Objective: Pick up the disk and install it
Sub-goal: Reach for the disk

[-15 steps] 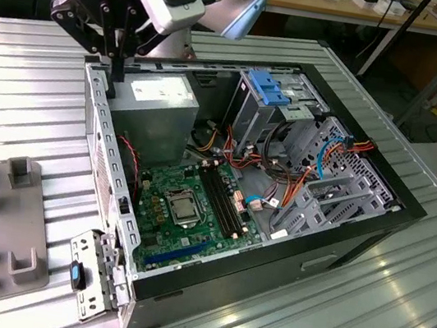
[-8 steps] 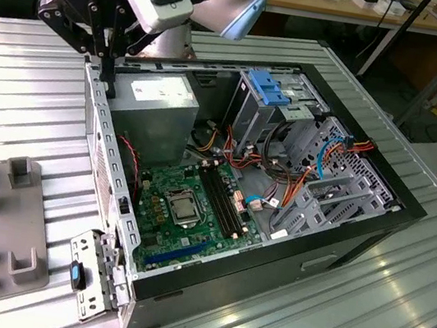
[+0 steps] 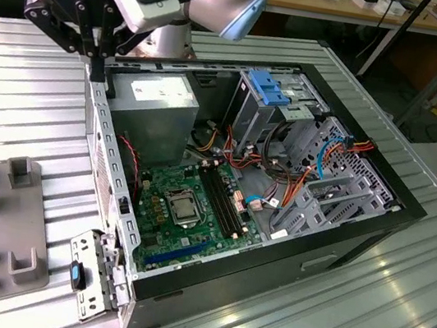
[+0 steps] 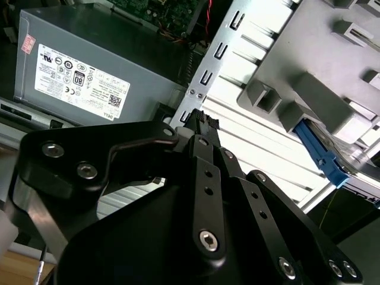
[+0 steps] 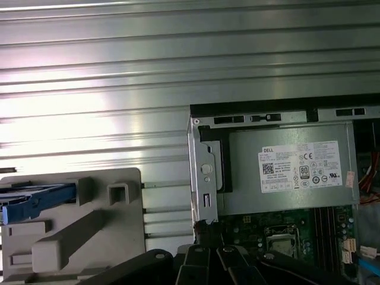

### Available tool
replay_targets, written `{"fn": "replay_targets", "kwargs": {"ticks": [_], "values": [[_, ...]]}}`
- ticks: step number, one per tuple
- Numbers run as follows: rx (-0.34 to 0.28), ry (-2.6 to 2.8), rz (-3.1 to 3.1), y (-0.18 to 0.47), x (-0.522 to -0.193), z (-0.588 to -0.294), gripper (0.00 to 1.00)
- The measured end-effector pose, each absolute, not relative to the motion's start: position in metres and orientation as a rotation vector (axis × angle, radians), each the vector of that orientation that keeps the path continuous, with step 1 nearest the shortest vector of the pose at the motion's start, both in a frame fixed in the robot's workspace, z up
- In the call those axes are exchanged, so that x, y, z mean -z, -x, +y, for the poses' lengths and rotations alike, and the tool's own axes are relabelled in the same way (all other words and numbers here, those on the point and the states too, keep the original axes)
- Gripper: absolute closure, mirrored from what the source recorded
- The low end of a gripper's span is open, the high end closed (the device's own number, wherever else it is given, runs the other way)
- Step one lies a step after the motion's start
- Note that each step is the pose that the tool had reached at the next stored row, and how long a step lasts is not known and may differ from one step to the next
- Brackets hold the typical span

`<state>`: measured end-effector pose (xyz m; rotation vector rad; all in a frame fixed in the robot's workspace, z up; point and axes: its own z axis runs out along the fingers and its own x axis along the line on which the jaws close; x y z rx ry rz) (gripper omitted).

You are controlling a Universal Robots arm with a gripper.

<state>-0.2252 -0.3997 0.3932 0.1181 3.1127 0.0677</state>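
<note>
Gripper (image 3: pixel 94 69), fingers together, hangs at the computer case's (image 3: pixel 269 264) ten o'clock corner in the exterior view; disk (image 5: pixel 38 198) sits on grey stand (image 5: pixel 127 237).

Seen from high and at a slant, the exterior view looks across the open computer case (image 3: pixel 292 226), with the gripper (image 3: pixel 99 66) at its far corner. Both wrist views ride close behind the fingers (image 4: pixel 205 151), looking past their tips — sharing the power supply (image 4: pixel 89 71) (image 5: pixel 285 172) to one side of them, the grey fixture (image 4: pixel 309 35) (image 5: pixel 89 231) to the other.
</note>
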Motion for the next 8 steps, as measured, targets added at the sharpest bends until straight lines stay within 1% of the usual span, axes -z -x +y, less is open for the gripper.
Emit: {"fn": "replay_targets", "kwargs": {"ticks": [8], "values": [[-0.068,-0.118,3.113,0.237,-0.393,-0.400,0.89]]}}
